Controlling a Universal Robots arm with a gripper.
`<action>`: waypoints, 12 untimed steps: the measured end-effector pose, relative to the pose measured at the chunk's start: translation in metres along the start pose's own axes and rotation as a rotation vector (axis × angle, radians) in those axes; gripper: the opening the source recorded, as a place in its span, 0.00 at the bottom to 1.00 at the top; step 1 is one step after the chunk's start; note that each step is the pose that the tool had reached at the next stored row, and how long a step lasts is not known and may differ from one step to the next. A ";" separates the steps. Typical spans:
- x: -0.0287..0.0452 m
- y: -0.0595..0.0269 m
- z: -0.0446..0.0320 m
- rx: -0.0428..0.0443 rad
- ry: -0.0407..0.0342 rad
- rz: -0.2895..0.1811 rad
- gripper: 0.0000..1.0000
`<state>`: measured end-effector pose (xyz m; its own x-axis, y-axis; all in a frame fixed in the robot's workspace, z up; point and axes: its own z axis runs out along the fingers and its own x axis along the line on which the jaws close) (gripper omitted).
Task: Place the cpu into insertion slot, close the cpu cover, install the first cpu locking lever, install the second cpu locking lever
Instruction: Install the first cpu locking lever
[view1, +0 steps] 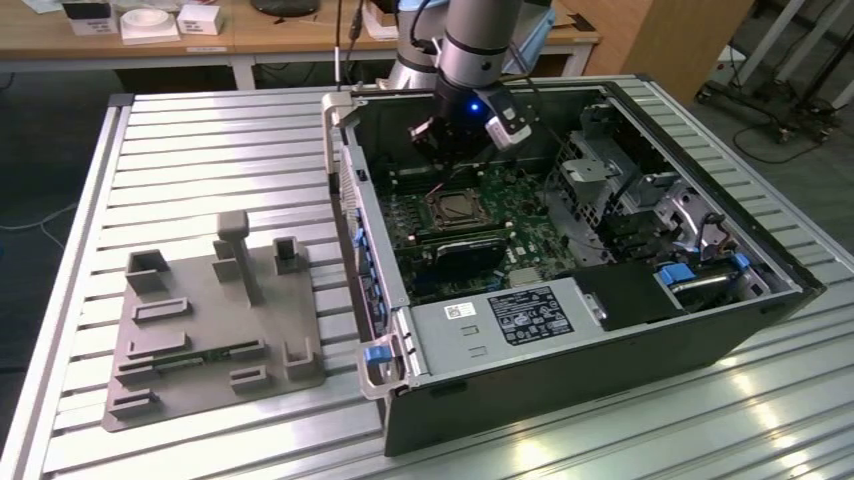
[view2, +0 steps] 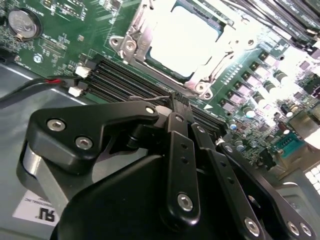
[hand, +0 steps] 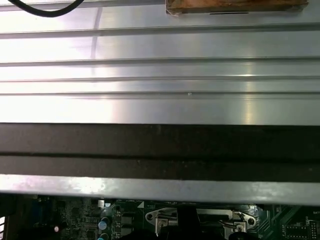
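On the exterior view's left, a grey holder tray (view1: 200, 325) lies on the slatted table (view1: 174, 150) beside the open computer case (view1: 561, 380). The gripper (view2: 175, 102) hangs inside the case with its fingers (view2: 176, 150) drawn together, holding nothing. The cpu (view2: 182, 40), a pale silvery square, sits in its socket on the green board, framed by the metal cpu cover (view2: 135, 37).

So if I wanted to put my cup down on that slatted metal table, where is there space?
The slatted table is bare beyond the grey fixture plate, and along the near edge before the computer case. Inside the case is crowded: gripper, circuit board.
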<state>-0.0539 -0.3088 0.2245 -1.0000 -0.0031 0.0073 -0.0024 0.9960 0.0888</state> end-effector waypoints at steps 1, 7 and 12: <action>-0.0017 0.0002 0.0002 0.0000 0.0000 0.000 0.11; -0.0103 0.0028 0.0023 0.0000 0.0000 0.000 0.11; -0.0170 0.0049 0.0056 0.0000 0.0000 0.000 0.11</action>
<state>-0.0369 -0.3034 0.2192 -1.0000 -0.0031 0.0073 -0.0024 0.9960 0.0888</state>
